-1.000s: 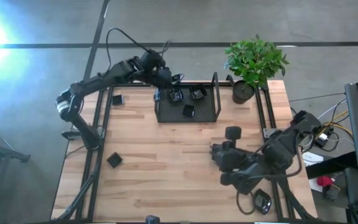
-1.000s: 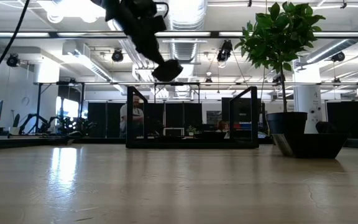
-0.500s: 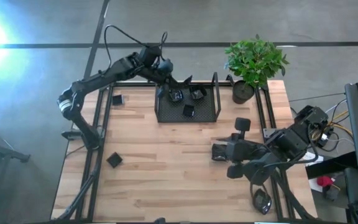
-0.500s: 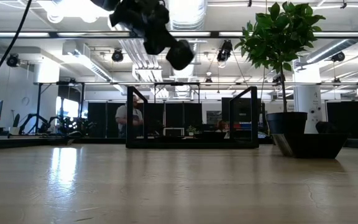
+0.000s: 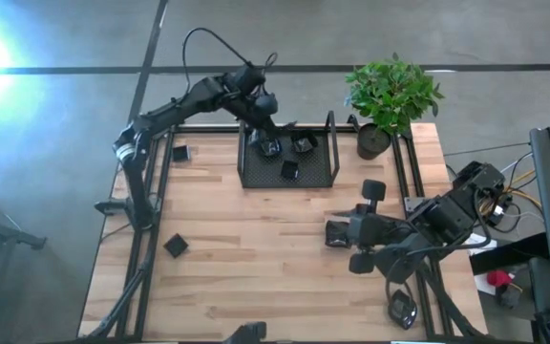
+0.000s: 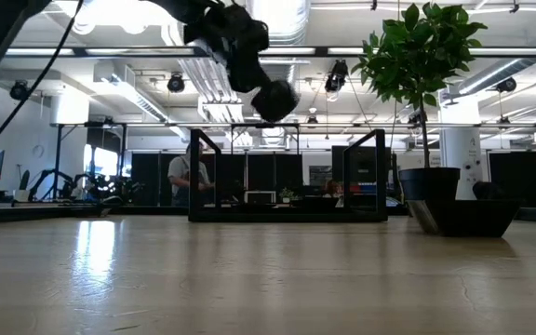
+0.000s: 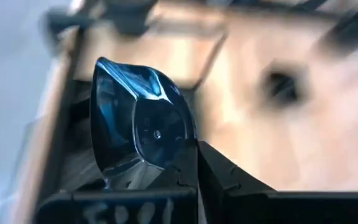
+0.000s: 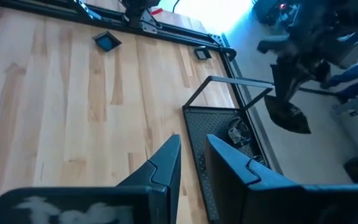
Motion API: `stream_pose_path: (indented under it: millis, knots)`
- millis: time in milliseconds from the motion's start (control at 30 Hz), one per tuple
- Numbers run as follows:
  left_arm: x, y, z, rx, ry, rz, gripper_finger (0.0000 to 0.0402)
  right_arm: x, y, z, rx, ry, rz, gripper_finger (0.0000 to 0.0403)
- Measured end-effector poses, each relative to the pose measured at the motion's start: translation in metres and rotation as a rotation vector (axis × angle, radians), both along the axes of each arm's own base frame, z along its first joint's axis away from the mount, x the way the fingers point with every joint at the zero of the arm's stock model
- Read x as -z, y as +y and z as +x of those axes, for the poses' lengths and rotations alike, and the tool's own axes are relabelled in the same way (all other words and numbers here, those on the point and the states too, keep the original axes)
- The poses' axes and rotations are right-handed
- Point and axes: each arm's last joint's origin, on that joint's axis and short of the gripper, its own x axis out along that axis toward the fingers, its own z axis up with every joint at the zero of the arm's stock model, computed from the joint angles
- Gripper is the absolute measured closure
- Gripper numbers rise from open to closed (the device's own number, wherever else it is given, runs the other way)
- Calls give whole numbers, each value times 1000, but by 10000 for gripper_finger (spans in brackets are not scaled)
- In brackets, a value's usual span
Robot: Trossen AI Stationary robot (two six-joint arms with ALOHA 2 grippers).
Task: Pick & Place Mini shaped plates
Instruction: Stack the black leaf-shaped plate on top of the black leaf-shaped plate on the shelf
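Observation:
The mini shaped plates are small glossy black dishes. Three lie in the black mesh tray point(image 5: 289, 158). One plate point(image 5: 180, 153) rests flat on the wood left of the tray, and another point(image 5: 176, 245) lies near the table's left edge. My left gripper point(image 5: 266, 107) hovers over the tray's far left corner, shut on a rounded plate point(image 6: 275, 100). My right gripper point(image 5: 336, 234) waits high over the table's right half, its fingers a narrow gap apart point(image 8: 193, 155), touching nothing. My left gripper pinches the rounded plate by its rim point(image 7: 180, 163) between the two fingers. The fingers come slanting down from the table's far left. The plate is lifted clear above the tray and stands tilted on edge, one broad glossy face point(image 7: 142, 127) toward the wrist camera.
A potted plant point(image 5: 390, 96) in a black pot point(image 5: 372, 141) stands at the tray's right, by the far right corner. The tray has upright wire handles point(image 5: 332, 143). A dark object point(image 5: 404, 311) lies near the table's near right corner. Bare wood point(image 5: 256, 248) spreads across the middle.
My left gripper has carried the plate from the tray's far left edge toward the table's right, over the tray, rising and then dipping a little, and the plate has turned in the hold. My right arm drew back slightly toward the right edge, then stayed still.

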Motion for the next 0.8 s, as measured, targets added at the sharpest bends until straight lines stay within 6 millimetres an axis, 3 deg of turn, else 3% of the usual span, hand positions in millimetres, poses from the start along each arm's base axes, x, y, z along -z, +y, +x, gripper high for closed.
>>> stream_pose_path:
  millis: [200, 367, 533, 800]
  knots:
    - [0, -1, 1, 9, 219, 316, 401, 0, 0, 0, -4, 2, -4, 328]
    - [9, -5, 3, 27, 309, 403, 401, 0, 0, 0, -6, 4, -8, 334]
    - [30, -24, 14, 98, 430, 514, 402, 0, 0, 0, -6, 5, -8, 333]
    - [49, -47, 29, 181, 440, 589, 402, 0, 0, 0, -8, 7, -10, 329]
